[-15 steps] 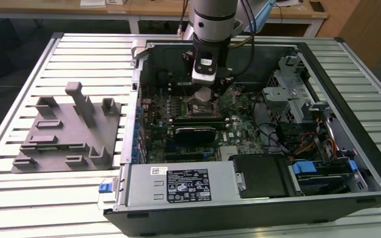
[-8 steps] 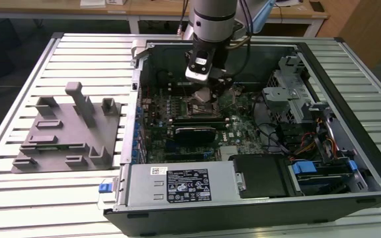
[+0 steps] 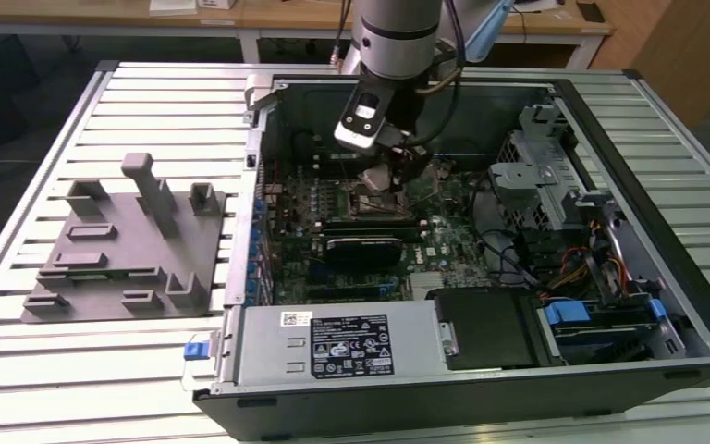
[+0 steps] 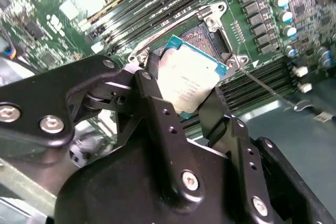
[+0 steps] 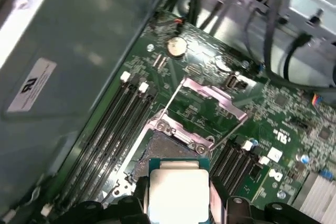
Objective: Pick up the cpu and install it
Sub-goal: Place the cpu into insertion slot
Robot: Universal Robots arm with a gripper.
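Note:
The cpu [image 4: 189, 80], a flat square chip with a pale silvery top, hangs tilted just above the open square socket [image 4: 198, 36] on the green motherboard. My gripper [image 4: 184, 95] is shut on it, with a black finger against each of two opposite edges. In the first wrist view the cpu [image 5: 178, 192] sits between the fingertips [image 5: 137, 199], right over the socket's dark pin field [image 5: 165, 148], and the socket's metal load plate [image 5: 212, 98] is flipped open beyond it. In the exterior view the gripper [image 3: 392, 174] is low inside the computer case, over the socket area [image 3: 377, 196].
The open computer case [image 3: 651, 305] lies on a slatted metal table [image 3: 34, 370]. A gray slotted plastic fixture [image 3: 127, 245] stands at the exterior view's left. Memory slots [image 5: 115, 124] run beside the socket. A power supply [image 3: 330, 344], drive cage [image 3: 540, 176] and cables crowd the case.

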